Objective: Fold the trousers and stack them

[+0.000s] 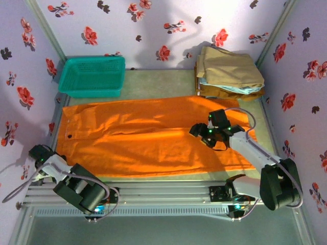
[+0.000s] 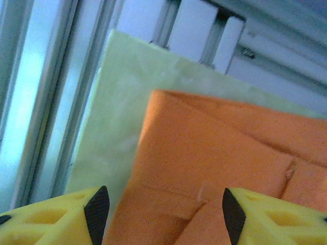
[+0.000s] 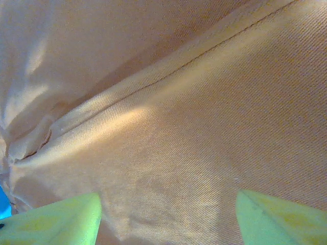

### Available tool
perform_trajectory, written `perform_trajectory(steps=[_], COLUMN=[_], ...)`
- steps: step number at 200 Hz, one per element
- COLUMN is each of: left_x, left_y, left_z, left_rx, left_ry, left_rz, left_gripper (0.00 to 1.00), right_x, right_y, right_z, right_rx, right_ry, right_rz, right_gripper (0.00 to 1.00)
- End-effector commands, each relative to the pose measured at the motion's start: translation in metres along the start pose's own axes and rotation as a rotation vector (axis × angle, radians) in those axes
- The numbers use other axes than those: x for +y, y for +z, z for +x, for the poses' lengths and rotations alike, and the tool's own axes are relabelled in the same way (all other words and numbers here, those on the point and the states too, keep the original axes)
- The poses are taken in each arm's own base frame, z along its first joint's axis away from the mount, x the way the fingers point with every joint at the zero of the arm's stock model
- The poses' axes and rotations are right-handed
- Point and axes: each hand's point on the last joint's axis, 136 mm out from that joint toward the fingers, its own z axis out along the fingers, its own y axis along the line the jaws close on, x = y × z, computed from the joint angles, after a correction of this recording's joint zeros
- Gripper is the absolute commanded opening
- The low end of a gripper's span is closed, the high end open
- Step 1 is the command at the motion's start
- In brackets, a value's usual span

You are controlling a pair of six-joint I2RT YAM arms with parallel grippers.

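Note:
The bright orange trousers [image 1: 153, 138] lie spread flat across the green mat, legs running left to right. My left gripper [image 1: 42, 153] hovers at their near left end. In the left wrist view its jaws [image 2: 164, 217] stand open above a corner of the orange cloth [image 2: 214, 148], holding nothing. My right gripper [image 1: 198, 130] is low over the right-middle of the trousers. In the right wrist view it [image 3: 168, 219] is open, very close above the cloth, where a seam [image 3: 168, 71] runs diagonally.
A teal basket [image 1: 92, 75] stands at the back left. A stack of folded garments, tan on top [image 1: 230, 71], sits at the back right. Aluminium rails [image 1: 153, 196] line the near edge. Flowered walls close in both sides and the back.

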Motion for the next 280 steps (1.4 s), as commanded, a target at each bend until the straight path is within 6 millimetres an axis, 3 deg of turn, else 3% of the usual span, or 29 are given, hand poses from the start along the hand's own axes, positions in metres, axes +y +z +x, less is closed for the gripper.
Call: perform_trajectory(steps=[1, 20, 39, 124, 170, 223, 280], left_x=[-0.003, -0.005, -0.001, -0.006, 0.009, 0.015, 0.022], left_y=[0.010, 0.020, 0.025, -0.004, -0.011, 0.010, 0.024], left_z=[-0.004, 0.002, 0.008, 0.007, -0.002, 0.003, 0.015], left_rx=[-0.022, 0.002, 0.030, 0.062, 0.018, 0.034, 0.055], left_ry=[-0.012, -0.009, -0.009, 0.015, 0.055, 0.051, 0.027], left_rz=[0.021, 0.046, 0.030, 0.017, -0.089, -0.108, -0.095], left_gripper=[0.60, 0.46, 0.44, 0.57, 0.57, 0.56, 0.39], right_x=[0.001, 0.000, -0.001, 0.002, 0.006, 0.006, 0.000], right_y=[-0.004, -0.004, -0.006, -0.005, 0.004, 0.003, -0.008], right_z=[0.002, 0.003, 0.004, -0.003, -0.006, -0.004, -0.002], right_rx=[-0.009, -0.009, -0.008, -0.027, -0.013, -0.005, -0.026], right_ry=[-0.011, -0.012, -0.019, -0.022, -0.013, -0.021, -0.028], right_rz=[-0.005, -0.005, 0.002, 0.004, -0.012, -0.014, 0.016], right_gripper=[0.71, 0.71, 0.71, 0.72, 0.72, 0.72, 0.73])
